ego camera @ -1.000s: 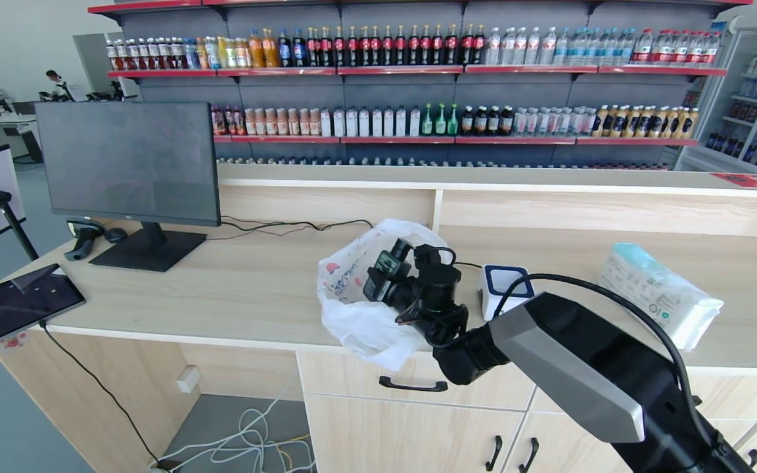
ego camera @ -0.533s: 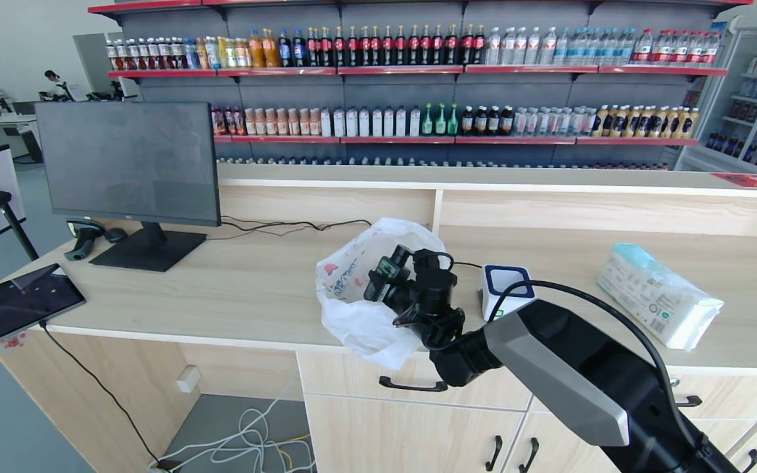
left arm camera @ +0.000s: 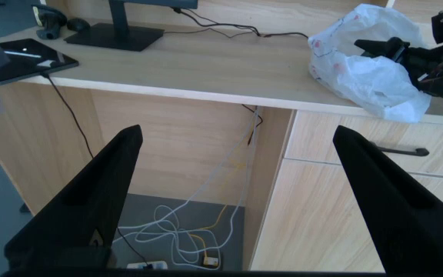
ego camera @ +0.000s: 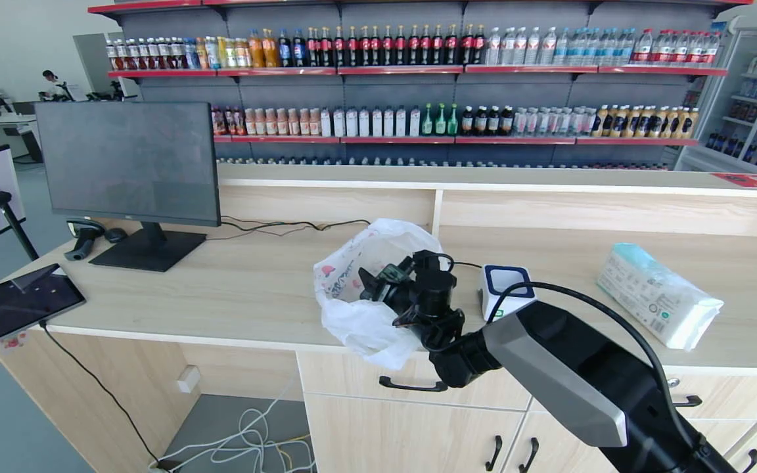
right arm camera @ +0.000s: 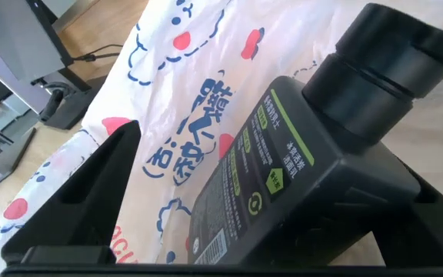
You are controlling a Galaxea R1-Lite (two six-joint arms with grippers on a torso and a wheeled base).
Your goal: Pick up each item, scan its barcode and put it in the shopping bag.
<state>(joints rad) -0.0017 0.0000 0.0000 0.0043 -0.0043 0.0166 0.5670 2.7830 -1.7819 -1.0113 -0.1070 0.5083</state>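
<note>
Our right hand (ego camera: 378, 279) is open around one black plastic bottle with a green label (right arm camera: 283, 185), a finger on each side. The bottle lies tilted in the open mouth of the one white printed plastic shopping bag (ego camera: 352, 322). Our left hand (left arm camera: 237, 132) hangs spread wide and holds nothing, lower than the bag and to its left, facing the front of the light wooden desk (ego camera: 253, 289). Just right of the bag stands one white-and-blue scanner box (ego camera: 502, 289). One soft pack of tissues (ego camera: 658, 302) lies farther right.
</note>
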